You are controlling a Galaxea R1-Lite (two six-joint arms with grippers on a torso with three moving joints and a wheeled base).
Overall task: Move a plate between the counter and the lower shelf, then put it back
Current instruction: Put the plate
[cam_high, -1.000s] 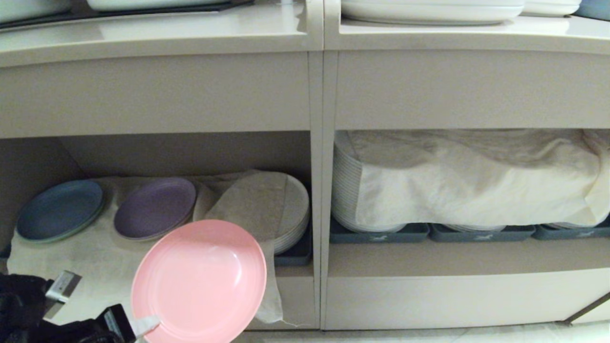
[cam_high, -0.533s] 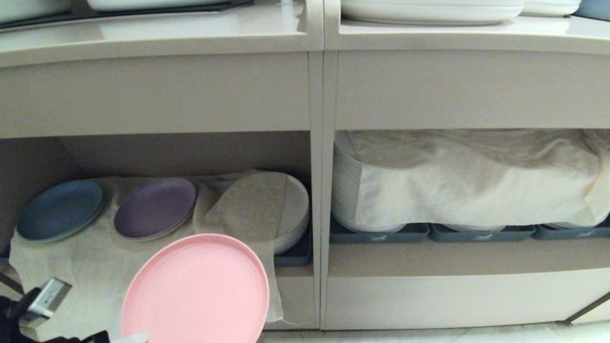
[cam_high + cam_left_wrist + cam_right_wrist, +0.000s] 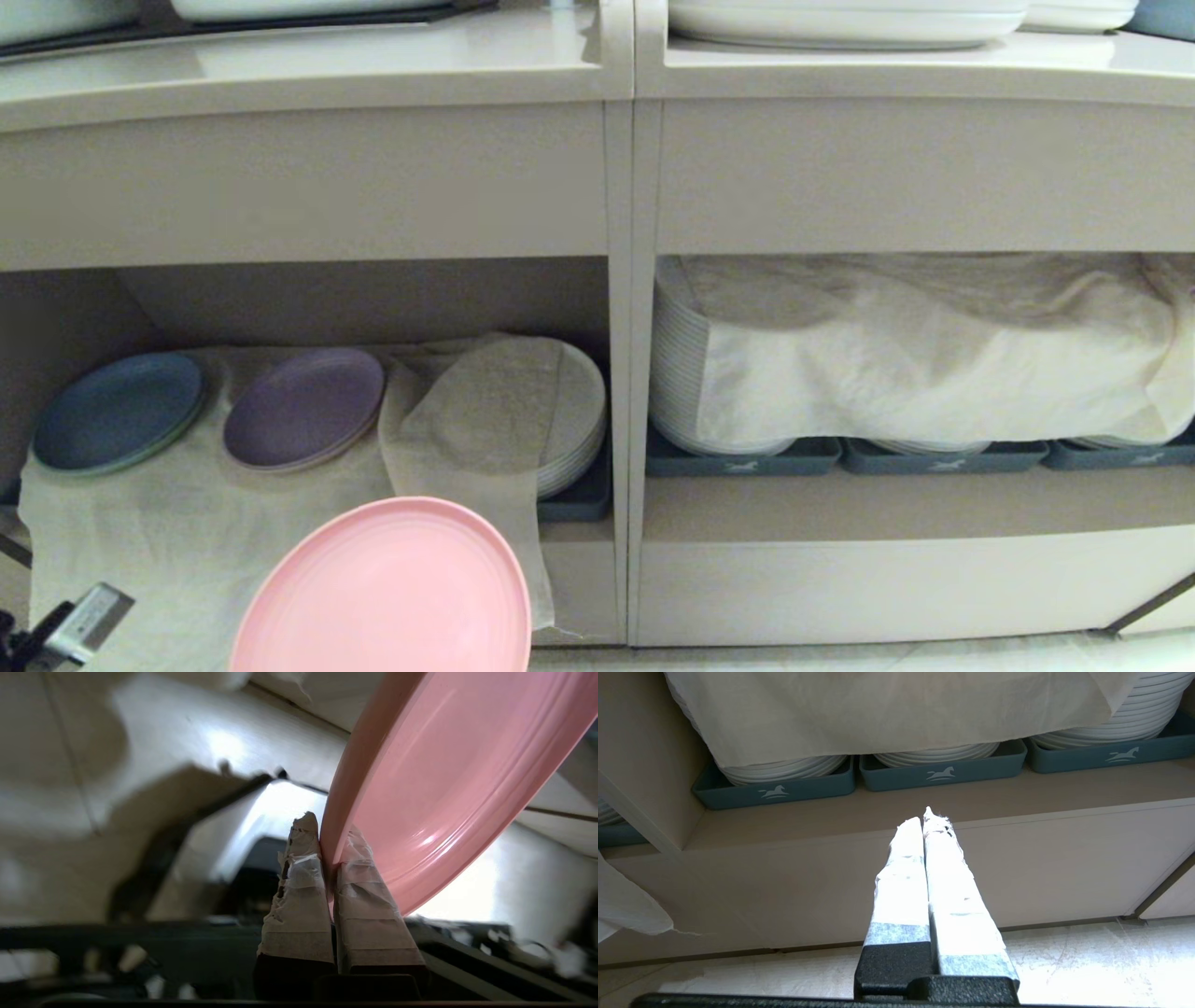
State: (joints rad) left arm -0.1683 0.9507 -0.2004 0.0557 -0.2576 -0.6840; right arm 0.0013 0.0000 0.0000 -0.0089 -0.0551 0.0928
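Observation:
The pink plate [image 3: 387, 593] hangs low in front of the lower shelf [image 3: 579, 532], its bottom edge cut off by the head view's lower border. In the left wrist view my left gripper [image 3: 327, 833] is shut on the plate [image 3: 444, 779], pinching its rim between the taped fingers [image 3: 299, 891]. The plate is outside the cubby, before the hanging white cloth [image 3: 177, 532]. The beige counter [image 3: 308, 65] runs across the top of the head view. My right gripper [image 3: 927, 816] is shut and empty, parked low before the right cubby.
On the cloth in the left cubby lie a blue plate [image 3: 117, 411], a purple plate [image 3: 303, 406] and a cloth-covered white stack [image 3: 560, 411]. The right cubby holds tall cloth-draped white plate stacks [image 3: 915, 345] in grey-blue trays [image 3: 943, 455]. An upright divider [image 3: 621, 355] separates the cubbies.
The pink plate has drawn back farther from the cubby, tipping flatter, and the left arm has moved almost out of the head view. The right arm has not moved.

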